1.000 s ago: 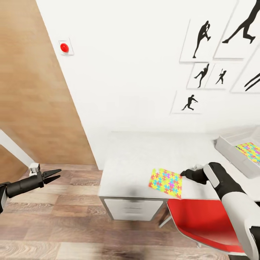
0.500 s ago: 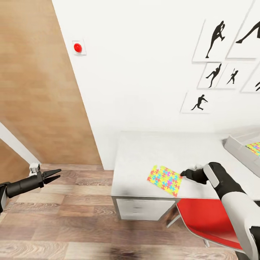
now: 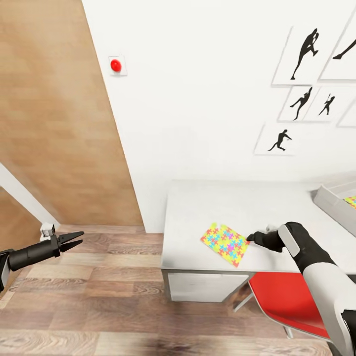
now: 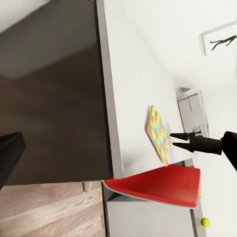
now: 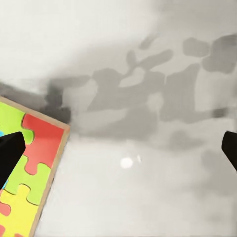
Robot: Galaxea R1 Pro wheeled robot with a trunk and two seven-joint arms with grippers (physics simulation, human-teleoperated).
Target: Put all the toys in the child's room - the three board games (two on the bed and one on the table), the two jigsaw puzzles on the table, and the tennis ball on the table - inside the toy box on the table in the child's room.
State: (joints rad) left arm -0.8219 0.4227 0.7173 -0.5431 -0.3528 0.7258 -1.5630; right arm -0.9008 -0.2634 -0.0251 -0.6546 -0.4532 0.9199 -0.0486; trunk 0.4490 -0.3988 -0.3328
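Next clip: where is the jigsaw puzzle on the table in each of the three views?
Head view: jigsaw puzzle lies flat near the table's front edge, beside the right tool.
Left wrist view: seen edge-on, near the red chair.
Right wrist view: a corner of it by one fingertip.
Shared landmark: the white tabletop.

Left arm enters head view at 8 o'clock, forearm near level, pointing toward 3 o'clock. Left claw point(image 3: 74, 239) with two thin black fingers slightly parted, nothing between them. Right arm rises from 4 o'clock corner, white upper segment, black wrist, bent toward 9 o'clock. Right claw point(image 3: 250, 237) low, tips pointing to 9 o'clock; right wrist view shows its fingers point(image 5: 9, 153) spread wide, nothing gripped.
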